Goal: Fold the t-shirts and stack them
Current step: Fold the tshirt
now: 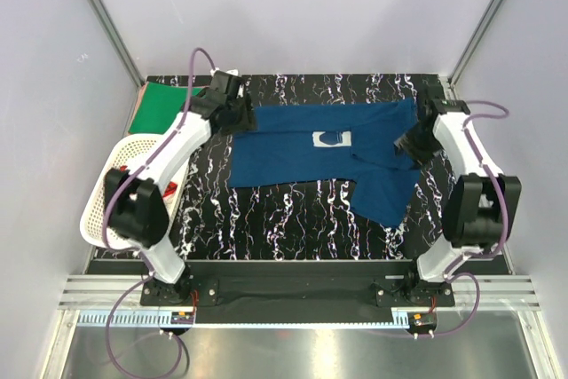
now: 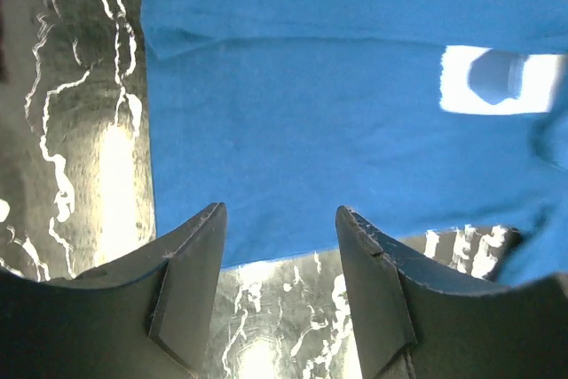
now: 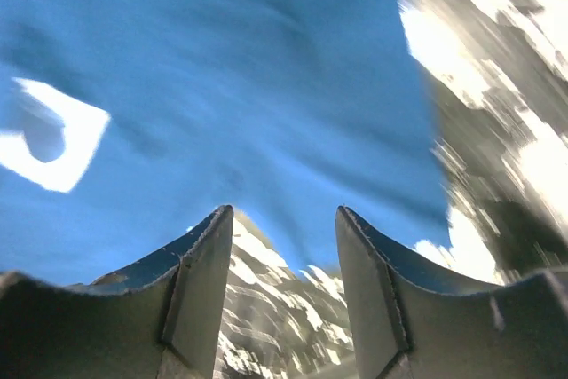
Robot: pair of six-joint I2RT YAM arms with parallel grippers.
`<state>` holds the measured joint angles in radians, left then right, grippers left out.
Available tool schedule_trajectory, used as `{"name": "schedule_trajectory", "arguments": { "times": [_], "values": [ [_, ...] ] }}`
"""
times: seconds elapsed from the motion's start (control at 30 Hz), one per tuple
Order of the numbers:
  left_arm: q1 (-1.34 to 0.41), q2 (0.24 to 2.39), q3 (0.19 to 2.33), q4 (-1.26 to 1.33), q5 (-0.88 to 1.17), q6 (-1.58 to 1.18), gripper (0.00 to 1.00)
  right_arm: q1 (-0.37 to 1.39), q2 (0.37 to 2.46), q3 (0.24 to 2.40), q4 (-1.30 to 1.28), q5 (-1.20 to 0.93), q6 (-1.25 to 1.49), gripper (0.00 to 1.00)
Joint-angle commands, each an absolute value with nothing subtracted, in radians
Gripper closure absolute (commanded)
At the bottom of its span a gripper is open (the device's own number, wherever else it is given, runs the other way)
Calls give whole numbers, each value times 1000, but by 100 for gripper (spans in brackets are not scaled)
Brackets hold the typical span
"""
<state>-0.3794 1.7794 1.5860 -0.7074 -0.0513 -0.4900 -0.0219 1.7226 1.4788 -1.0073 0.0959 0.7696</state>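
Observation:
A dark navy blue t-shirt [image 1: 302,161] lies spread across the black marbled table [image 1: 266,219], with a white printed graphic [image 1: 333,138] near its middle and one part trailing toward the front right. My left gripper [image 1: 241,122] hovers at the shirt's left edge. In the left wrist view it [image 2: 280,219] is open and empty, with the shirt's hem [image 2: 311,130] just beyond the fingertips. My right gripper [image 1: 411,144] is at the shirt's right side. The blurred right wrist view shows it [image 3: 284,219] open over the cloth [image 3: 248,86]. A folded green t-shirt [image 1: 164,104] lies at the back left.
A white lattice basket [image 1: 111,188] stands at the table's left edge beside the left arm, with a bit of red cloth [image 1: 169,188] at its rim. Grey walls with metal posts close in the back and sides.

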Motion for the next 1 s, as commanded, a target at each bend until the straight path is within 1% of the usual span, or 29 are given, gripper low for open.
{"name": "schedule_trajectory", "arguments": {
  "times": [0.0,0.03,0.1,0.13,0.2,0.23,0.3,0.4,0.5,0.6,0.73,0.8,0.83,0.87,0.9,0.93,0.97],
  "values": [
    [-379,1688,1428,-617,-6,-479,42,-28,1632,1317,-1203,155,929,42],
    [-377,1660,1395,-608,32,-483,42,-28,1581,1231,-1197,159,954,42],
    [-377,1638,1339,-598,57,-483,42,-29,1527,1119,-1172,184,995,41],
    [-377,1619,1325,-597,70,-482,43,-28,1464,1079,-1151,189,1006,41],
    [-377,1592,1284,-588,93,-473,43,-29,1402,966,-1068,172,1040,41],
    [-377,1569,1272,-591,94,-468,43,-29,1361,936,-1043,155,1045,41],
    [-376,1536,1240,-594,86,-456,42,-28,1342,875,-1005,158,1061,42],
    [-368,1500,1189,-578,89,-456,42,-28,1344,813,-965,169,1071,43],
    [-350,1479,1137,-543,133,-480,42,-28,1325,753,-895,144,1092,45],
    [-322,1457,1089,-483,193,-514,42,-28,1312,715,-827,123,1098,47],
    [-298,1440,1042,-457,196,-531,42,-28,1338,690,-804,124,1108,50],
    [-295,1437,1037,-459,193,-532,42,-28,1335,664,-784,124,1115,59],
    [-290,1434,1035,-460,172,-540,42,-28,1332,657,-776,127,1117,65],
    [-288,1433,1026,-468,152,-551,42,-28,1327,652,-775,130,1117,73],
    [-285,1419,1017,-468,131,-563,42,-28,1322,655,-779,130,1114,94],
    [-273,1408,1003,-462,108,-587,42,-29,1309,663,-797,140,1108,100],
    [-265,1395,961,-434,101,-601,42,-28,1302,672,-817,150,1094,100]
  ]
}}
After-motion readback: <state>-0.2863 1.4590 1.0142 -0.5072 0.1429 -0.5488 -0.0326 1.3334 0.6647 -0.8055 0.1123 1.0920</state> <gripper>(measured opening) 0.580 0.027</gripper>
